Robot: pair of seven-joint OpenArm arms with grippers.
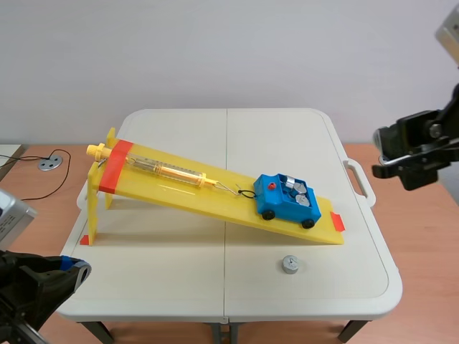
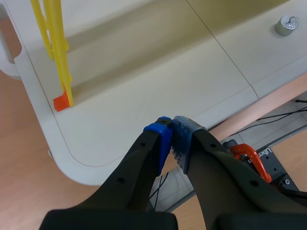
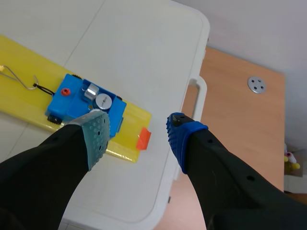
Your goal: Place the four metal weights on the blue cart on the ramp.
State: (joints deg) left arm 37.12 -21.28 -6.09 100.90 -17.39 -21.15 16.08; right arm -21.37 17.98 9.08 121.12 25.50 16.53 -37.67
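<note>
I'm working over a white table (image 1: 179, 287) set against a pale wall, with wood floor showing at both sides. The yellow ramp (image 1: 215, 197) is running down across it, and the blue cart (image 1: 287, 208) is sitting near its low end. Three weights (image 1: 296, 190) seem to be riding in the cart's tray. The fourth weight (image 1: 289, 264) is standing alone on the table, in front of the ramp and the cart.

The right gripper (image 3: 137, 132) is hanging high off the table's right edge with its fingers partly open and nothing between them. The left gripper (image 2: 171, 139) is waiting low at the near left corner, pads pressed together on nothing.

I'm judging the pick of that last weight to be the step in hand, and the right arm looks the better placed for it. I'd be coming straight down over the weight and pinching its round body squarely. Then I'd be lifting it clear before crossing the ramp's edge, and lowering it gently into the free spot, because a nudge could send the cart rolling.
</note>
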